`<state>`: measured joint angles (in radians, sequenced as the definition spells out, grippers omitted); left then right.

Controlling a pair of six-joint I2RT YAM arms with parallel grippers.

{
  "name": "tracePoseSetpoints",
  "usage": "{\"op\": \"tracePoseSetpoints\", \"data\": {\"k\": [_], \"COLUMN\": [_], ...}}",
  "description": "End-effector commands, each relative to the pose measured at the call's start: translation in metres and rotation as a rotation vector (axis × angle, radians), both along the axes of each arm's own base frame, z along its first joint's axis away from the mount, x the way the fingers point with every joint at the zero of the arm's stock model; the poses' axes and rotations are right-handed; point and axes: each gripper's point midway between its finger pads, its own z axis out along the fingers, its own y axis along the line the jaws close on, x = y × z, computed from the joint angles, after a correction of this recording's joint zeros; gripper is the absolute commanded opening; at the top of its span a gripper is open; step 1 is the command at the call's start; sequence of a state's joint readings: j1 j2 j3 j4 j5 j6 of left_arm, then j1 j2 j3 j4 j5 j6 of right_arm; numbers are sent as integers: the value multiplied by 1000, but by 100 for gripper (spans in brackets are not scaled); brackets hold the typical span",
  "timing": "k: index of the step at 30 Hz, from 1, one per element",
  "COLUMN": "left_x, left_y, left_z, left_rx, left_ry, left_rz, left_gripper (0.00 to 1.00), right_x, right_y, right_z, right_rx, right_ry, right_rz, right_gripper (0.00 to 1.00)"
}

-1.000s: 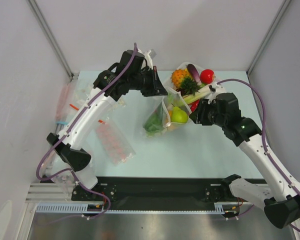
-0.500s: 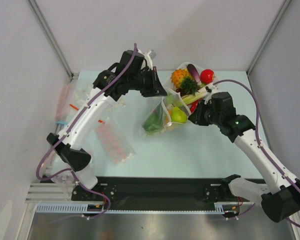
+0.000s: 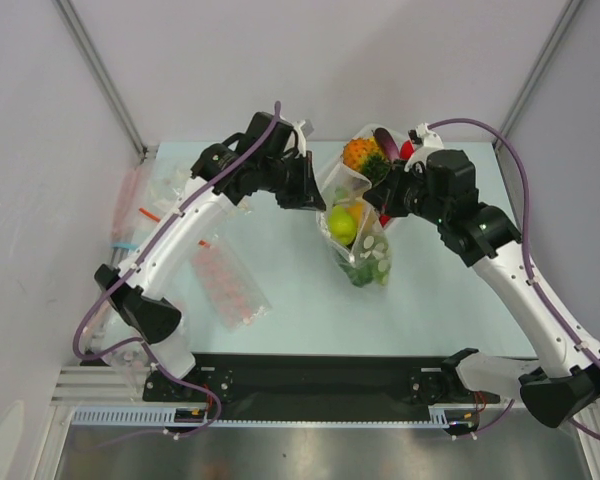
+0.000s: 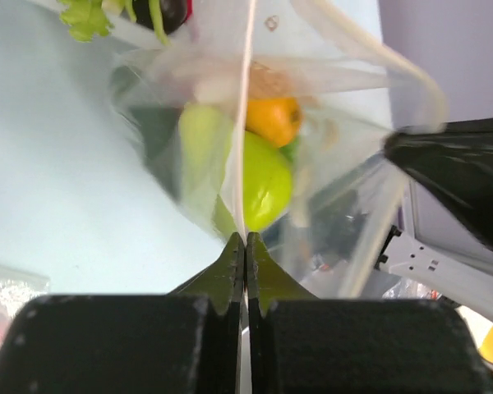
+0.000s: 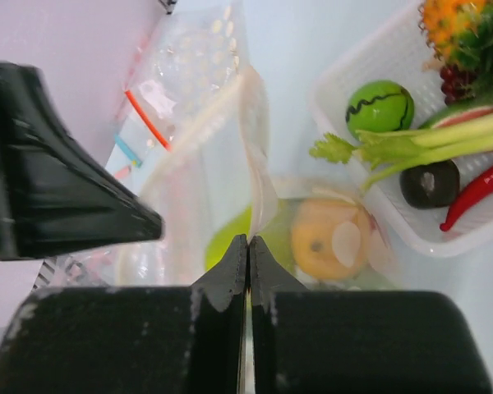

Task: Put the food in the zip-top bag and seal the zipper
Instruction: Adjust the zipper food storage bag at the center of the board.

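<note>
The clear zip-top bag (image 3: 358, 235) hangs above the table between my two grippers. My left gripper (image 3: 318, 196) is shut on its left edge (image 4: 246, 236), and my right gripper (image 3: 387, 198) is shut on its right edge (image 5: 248, 238). Inside the bag lie a yellow-green fruit (image 4: 264, 185), an orange one (image 5: 329, 238) and dark green pieces (image 3: 366, 268). The pale zipper strip (image 4: 376, 56) curves along the parted mouth. More food sits in the white tray (image 5: 345, 78): a green striped ball (image 5: 380, 107), celery (image 5: 419, 146), a red chilli (image 5: 476, 193) and an orange spiky fruit (image 3: 359, 155).
A flat packet with pink-red blobs (image 3: 230, 285) lies on the table at the left front. Other clear packets (image 3: 140, 198) are stacked at the left wall. The tray stands at the back, right behind the bag. Grey walls close in on both sides.
My right gripper has closed on the bag's right edge and risen toward the tray. The bag has swung right and now hangs between both grippers. The left gripper kept its hold.
</note>
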<state>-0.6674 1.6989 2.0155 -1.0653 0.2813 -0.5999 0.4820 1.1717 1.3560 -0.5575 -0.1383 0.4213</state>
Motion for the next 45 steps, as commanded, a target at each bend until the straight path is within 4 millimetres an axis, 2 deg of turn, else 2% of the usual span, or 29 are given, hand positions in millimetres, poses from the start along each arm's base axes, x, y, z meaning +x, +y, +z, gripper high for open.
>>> {"op": "tracePoseSetpoints", "data": {"k": [1, 2, 5, 6, 10, 14, 16, 19, 27, 29, 30, 31, 33, 34, 45], "left_x": [-12, -12, -12, -10, -11, -11, -9, -6, 1, 0, -1, -2, -3, -4, -6], "left_y": [2, 2, 6, 9, 16, 11, 7, 2, -10, -12, -14, -14, -18, -18, -30], "left_z": [-2, -4, -11, -16, -25, -29, -32, -30, -6, -11, -8, -15, -13, -18, -20], "left_rx": [7, 11, 57, 80, 122, 101, 82, 60, -37, -44, -66, -59, -81, -78, -146], "left_ry": [-4, 1, 13, 18, 21, 20, 20, 11, -31, -17, -19, -7, -14, -5, -2], "left_rz": [-24, -24, -29, -20, -20, -27, -31, -28, -10, -9, -6, -3, 2, 3, 30], "left_gripper": [0, 0, 0, 0, 0, 0, 0, 0, 0, 0, 0, 0, 0, 0, 0], "right_x": [11, 14, 10, 7, -1, -11, -16, -20, -24, -24, -24, -24, -21, -21, -12], "right_y": [7, 8, 7, 4, -2, 2, 3, 6, 10, 12, 13, 15, 19, 21, 34], "right_z": [25, 17, 10, 17, 12, -9, -13, -23, -34, -39, -37, -37, -35, -36, -37], "right_rx": [18, 6, 4, 19, -5, -13, -1, 0, -4, 0, 4, 9, 18, 20, 27], "right_ry": [-74, -51, -30, -54, -58, 6, 15, 38, 65, 77, 72, 72, 66, 69, 71], "right_rz": [-6, -9, -9, -11, -15, 30, 45, 63, 98, 106, 110, 118, 130, 138, 189], "right_gripper": [0, 0, 0, 0, 0, 0, 0, 0, 0, 0, 0, 1, 1, 1, 0]}}
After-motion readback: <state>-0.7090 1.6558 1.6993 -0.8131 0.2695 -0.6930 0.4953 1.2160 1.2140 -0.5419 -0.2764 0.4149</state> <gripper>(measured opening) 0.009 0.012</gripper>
